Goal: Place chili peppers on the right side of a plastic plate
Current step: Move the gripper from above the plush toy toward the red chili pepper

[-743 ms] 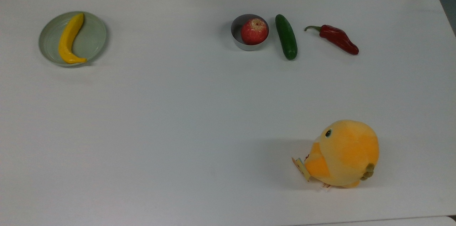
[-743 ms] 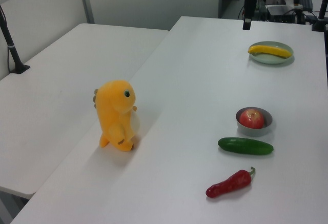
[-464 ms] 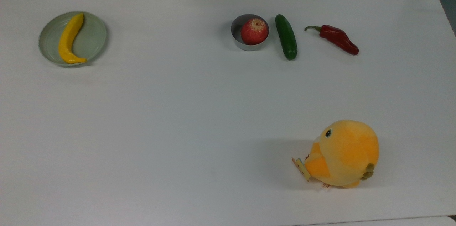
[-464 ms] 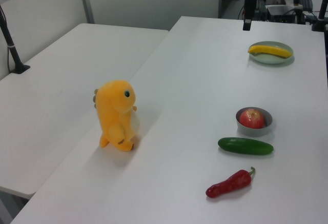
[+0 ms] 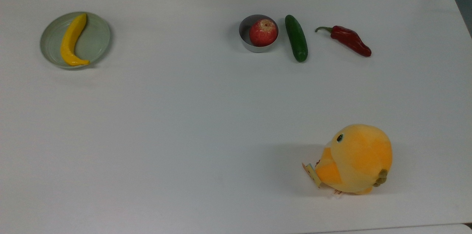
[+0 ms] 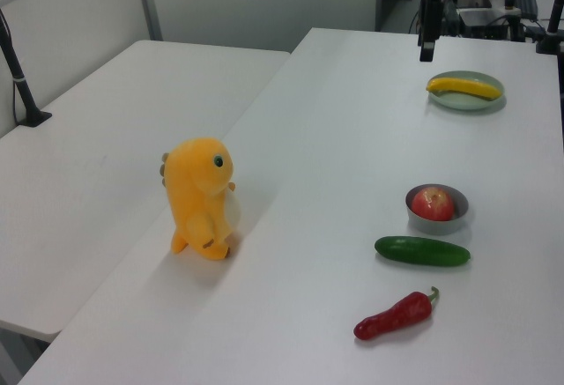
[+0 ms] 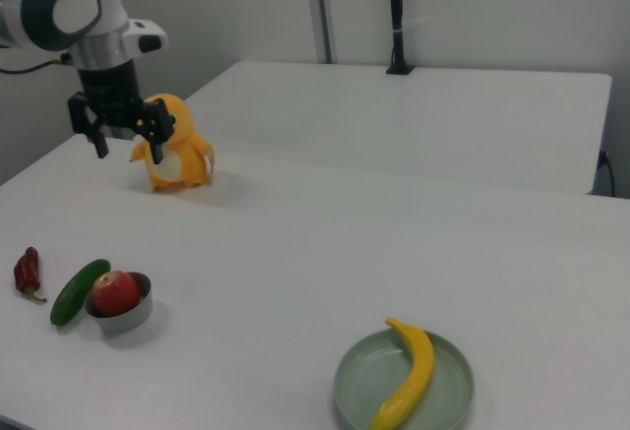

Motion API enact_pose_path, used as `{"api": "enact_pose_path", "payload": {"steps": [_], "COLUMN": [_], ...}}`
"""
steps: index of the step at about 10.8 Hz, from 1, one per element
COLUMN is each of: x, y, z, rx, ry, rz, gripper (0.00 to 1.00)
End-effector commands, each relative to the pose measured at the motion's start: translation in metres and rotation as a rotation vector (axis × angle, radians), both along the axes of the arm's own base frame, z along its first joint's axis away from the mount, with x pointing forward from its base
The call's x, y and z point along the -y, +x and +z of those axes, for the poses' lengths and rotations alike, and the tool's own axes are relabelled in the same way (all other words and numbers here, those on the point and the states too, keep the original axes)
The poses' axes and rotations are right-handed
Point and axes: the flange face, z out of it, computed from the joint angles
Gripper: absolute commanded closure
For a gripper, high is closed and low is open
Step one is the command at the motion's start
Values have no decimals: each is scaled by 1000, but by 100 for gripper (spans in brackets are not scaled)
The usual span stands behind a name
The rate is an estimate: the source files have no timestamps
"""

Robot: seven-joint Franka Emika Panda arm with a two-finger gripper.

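**Gripper shifted along the far edge, objects unchanged**

Moved since the earlier frames: the finger tip at the top view's upper edge has slid toward the top view's right, and in the left view it sits a bit lower over the table's far end. Nothing on the table has moved.

Gripper (image 7: 126,128) hangs in the air in the right view, both fingers spread wide, nothing between them. It overlaps the plush toy (image 7: 175,145) there but is clear of everything on the table.

Chili pepper (image 5: 348,39) lies flat on the white table (image 5: 191,116), green stem toward the top view's left, tip toward the lower right. Cucumber (image 5: 296,38) lies just beside it, apart, then the metal bowl (image 5: 245,38) with a red apple (image 5: 263,32) inside; cucumber and bowl are close but not touching.

Plastic plate (image 5: 97,38) sits well apart, near the top view's left edge, with a yellow banana (image 5: 72,40) lying across its left half. The plate's right half is bare.

Labels: small paper tag (image 5: 312,175) at the plush's base, writing not readable.

Room: wide bare tabletop between bowl and plate and across the whole middle. Plush stands near the table's lower edge in the top view, well away from the row. A second white table (image 6: 115,121) adjoins in the left view.
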Motion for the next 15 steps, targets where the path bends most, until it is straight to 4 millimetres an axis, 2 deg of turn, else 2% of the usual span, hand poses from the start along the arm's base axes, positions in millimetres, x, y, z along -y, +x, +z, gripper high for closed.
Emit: {"api": "enact_pose_path", "payload": {"steps": [1,2,4,7,10,11,13,15], "x": [-68,-92,-141,-208,-242,-255,-267,-286], "y": [-18,-26,-39,-58,-73,-78,-76,-83], "z": [-9,-10,-26,-71,-118,-140,-168,-198], "rx": [-7,-8,-32,-92,-72,-85,-97,-86], "ry": [4,2,-7,-21,-9,-9,-6,-32], "rz": [182,225,315,435,474,494,481,479], "gripper": [0,0,0,0,0,0,0,0]}}
